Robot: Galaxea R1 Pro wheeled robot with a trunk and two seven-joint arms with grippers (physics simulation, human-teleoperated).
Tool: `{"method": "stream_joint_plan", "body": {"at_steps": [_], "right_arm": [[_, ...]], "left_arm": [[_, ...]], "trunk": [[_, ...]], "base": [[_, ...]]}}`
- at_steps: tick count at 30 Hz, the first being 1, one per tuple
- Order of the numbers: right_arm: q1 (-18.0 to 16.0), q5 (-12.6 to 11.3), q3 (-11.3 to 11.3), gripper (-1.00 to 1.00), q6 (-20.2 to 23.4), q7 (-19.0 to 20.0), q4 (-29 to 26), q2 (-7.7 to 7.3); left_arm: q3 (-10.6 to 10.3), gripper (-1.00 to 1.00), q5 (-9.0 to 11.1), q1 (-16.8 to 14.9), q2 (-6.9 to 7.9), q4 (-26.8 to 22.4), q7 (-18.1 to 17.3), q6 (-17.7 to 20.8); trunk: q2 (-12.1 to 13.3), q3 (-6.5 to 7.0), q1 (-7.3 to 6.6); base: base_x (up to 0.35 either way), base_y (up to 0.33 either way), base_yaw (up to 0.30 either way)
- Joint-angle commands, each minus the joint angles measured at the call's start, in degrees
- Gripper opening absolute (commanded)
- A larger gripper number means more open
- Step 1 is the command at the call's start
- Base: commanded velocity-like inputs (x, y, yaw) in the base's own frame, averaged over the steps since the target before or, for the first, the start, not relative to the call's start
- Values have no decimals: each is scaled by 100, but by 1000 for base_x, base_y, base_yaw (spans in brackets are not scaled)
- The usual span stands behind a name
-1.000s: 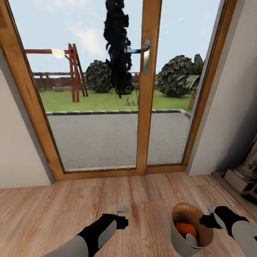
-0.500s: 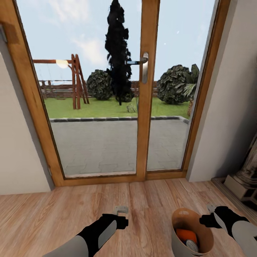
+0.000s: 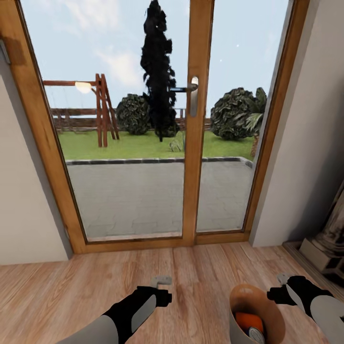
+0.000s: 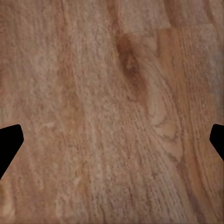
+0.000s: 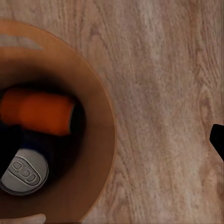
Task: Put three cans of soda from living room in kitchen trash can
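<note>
Low over the wooden floor (image 3: pixel 95 282), the left gripper (image 3: pixel 161 280) hangs with its jaws spread wide; in the left wrist view its two dark fingertips (image 4: pixel 9 144) stand at opposite edges with nothing but floor boards (image 4: pixel 112 112) between them. Right gripper (image 3: pixel 283 278): held above the right part of the trash can's rim, one finger over the opening. Two dark fingertips show at opposite edges of the right wrist view; these jaws are spread wide too.

Trash can: a round tapered bin, grey outside and tan inside, standing upright on the floor near the lower edge of the head view, between the two arms and closer to the right one. Its rim (image 5: pixel 105 154) curves through the right wrist view. Inside lie two soda cans: one orange can (image 5: pixel 39 112) on its side, and a second can (image 5: pixel 23 171) upright, its silver top and pull tab facing the camera. The two cans lie close together at the bottom. In the head view the orange can (image 3: pixel 248 319) is visible within the opening.

Beyond the arms, the floor ends at a glazed patio door (image 3: pixel 198 143) with a timber frame and a metal handle (image 3: pixel 193 95). Through the glass: paving, lawn (image 3: pixel 134 145), a wooden swing frame (image 3: pixel 102 110), a tall dark cypress (image 3: pixel 157 71) and rounded shrubs (image 3: pixel 234 112). A stone statue base (image 3: pixel 329 243) stands against the right-hand wall.
</note>
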Motion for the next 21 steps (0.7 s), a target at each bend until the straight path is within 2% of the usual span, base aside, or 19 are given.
{"method": "stream_joint_plan", "body": {"at_steps": [1, 21], "right_arm": [[0, 0, 0, 100, 0, 0, -1, 0], [0, 0, -2, 100, -18, 0, -33, -1]], "left_arm": [[2, 100, 0, 0, 0, 0, 0, 1], [0, 100, 0, 0, 0, 0, 0, 1]], "trunk": [[42, 18, -23], [844, 377, -462]], "base": [[0, 0, 0], [0, 0, 0]]}}
